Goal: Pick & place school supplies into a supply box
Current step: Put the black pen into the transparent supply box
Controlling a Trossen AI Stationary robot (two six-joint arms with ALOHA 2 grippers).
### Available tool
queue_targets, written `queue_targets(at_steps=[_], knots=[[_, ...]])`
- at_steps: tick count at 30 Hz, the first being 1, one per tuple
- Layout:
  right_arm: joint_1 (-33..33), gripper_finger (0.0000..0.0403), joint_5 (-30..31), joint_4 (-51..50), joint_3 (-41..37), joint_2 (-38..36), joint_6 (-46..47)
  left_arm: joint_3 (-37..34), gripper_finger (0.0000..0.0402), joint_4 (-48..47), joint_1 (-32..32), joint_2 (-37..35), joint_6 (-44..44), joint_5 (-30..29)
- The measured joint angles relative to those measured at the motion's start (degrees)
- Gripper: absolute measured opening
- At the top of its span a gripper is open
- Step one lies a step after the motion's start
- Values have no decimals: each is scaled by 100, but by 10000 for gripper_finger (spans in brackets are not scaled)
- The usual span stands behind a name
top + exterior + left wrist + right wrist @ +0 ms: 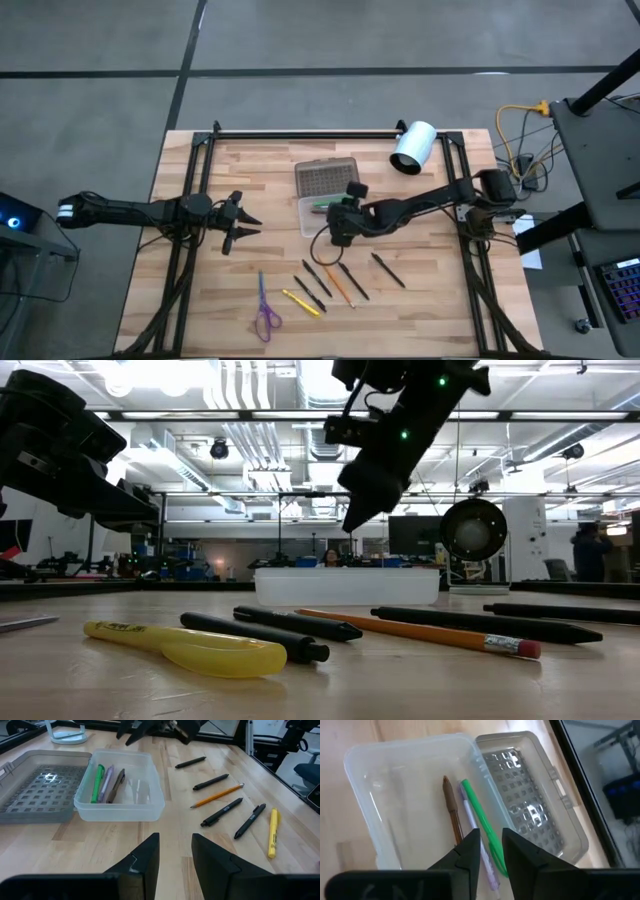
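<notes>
Closest to my low camera is the fat yellow highlighter (190,648) lying flat on the wood-plank table (200,290), and fanned out behind it are two black pens (285,630), an orange pencil with a pink eraser (430,632) and another long black pen (470,622). Behind those is the small clear plastic supply box (320,213), roughly mid-table with its grey textured lid (326,178) flipped open flat next to it. Inside the box I can see three things lying side by side along the bottom: a green pen (480,817), a pale purple one (477,832) and a brown one (452,807). My right gripper (343,226) is hanging right over the box with its fingers parted and nothing between them. The left gripper (243,222) is parked off on its own side of the table, well clear of the box, fingers apart and empty too. The purple-handled scissors (265,312) are down near the front edge beside the highlighter. The white cylinder (412,147) sits at the back.
</notes>
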Motion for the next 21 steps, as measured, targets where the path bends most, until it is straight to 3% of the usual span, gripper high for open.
queue_targets(at_steps=[8, 16, 21], knots=[[7, 73, -93, -825, 502, -38, 1038, 0, 99, 0, -1, 1, 0, 0], [181, 71, -1688, -1570, 948, -40, 2684, 0, 99, 0, 0, -1, 0, 0], [578, 77, -1778, -1580, 935, -40, 3295, 0, 99, 0, -2, -1, -1, 0]])
